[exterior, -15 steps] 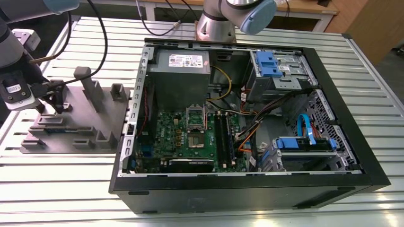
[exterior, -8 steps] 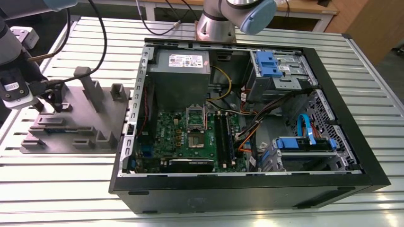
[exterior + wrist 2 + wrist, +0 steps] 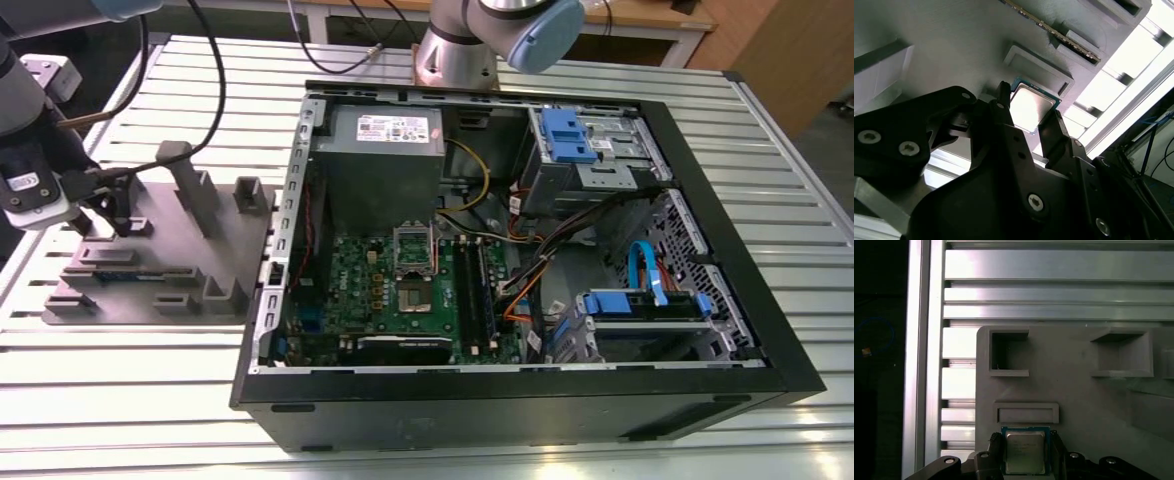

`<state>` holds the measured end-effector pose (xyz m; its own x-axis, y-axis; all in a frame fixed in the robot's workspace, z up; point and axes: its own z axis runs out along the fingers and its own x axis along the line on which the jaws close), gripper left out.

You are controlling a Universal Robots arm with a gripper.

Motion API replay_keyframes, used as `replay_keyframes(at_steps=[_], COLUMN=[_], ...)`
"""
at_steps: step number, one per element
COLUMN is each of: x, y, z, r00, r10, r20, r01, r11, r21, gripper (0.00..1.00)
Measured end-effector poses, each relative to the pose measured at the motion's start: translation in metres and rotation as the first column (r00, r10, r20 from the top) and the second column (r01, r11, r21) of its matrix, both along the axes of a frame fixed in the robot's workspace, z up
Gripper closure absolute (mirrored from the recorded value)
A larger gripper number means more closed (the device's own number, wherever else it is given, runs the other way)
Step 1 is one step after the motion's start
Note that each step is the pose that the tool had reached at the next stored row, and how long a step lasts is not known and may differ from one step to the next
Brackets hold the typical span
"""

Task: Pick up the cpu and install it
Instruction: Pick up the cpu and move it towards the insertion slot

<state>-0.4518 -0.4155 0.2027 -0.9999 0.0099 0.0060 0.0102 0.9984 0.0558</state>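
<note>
Since it lies flat with its shiny metal top up, the cpu (image 3: 1025,452) is presented on the grey fixture plate (image 3: 1079,390) just beside a raised rectangular stop (image 3: 1027,412). It is judged to be butted there so that it is located squarely, with two opposite edges left free. Those edges are bracketed by the black fingers (image 3: 995,447) of the gripper (image 3: 1025,446), which are drawn in narrowly against the chip with no gap seen in either wrist view. A grip on the cpu is therefore taken as made. The hold by the edges is probably chosen to spare the underside contacts.

In the exterior view the gripper is seen down over the plate, at about nine o'clock from the open computer case (image 3: 534,420), on the slotted aluminium table (image 3: 134,380). Inside the case the green motherboard (image 3: 380,260) is seen with its socket (image 3: 416,290) bare and the retaining frame tipped up at twelve o'clock from it.

The underside of the chip is hidden. One edge is cut off by the gripper body in the first wrist view. Whether the cpu rests on the plate or is clear of it cannot be told. The pad faces are hidden too.
</note>
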Motion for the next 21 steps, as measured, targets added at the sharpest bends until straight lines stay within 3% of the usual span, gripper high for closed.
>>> replay_keyframes(at_steps=[21], x=[0.0000], y=[0.0000], z=[0.0040], r00=[1.0000], r10=[0.000], r20=[-0.0001], r01=[0.000], r11=[1.0000], r21=[0.0000], gripper=[0.53])
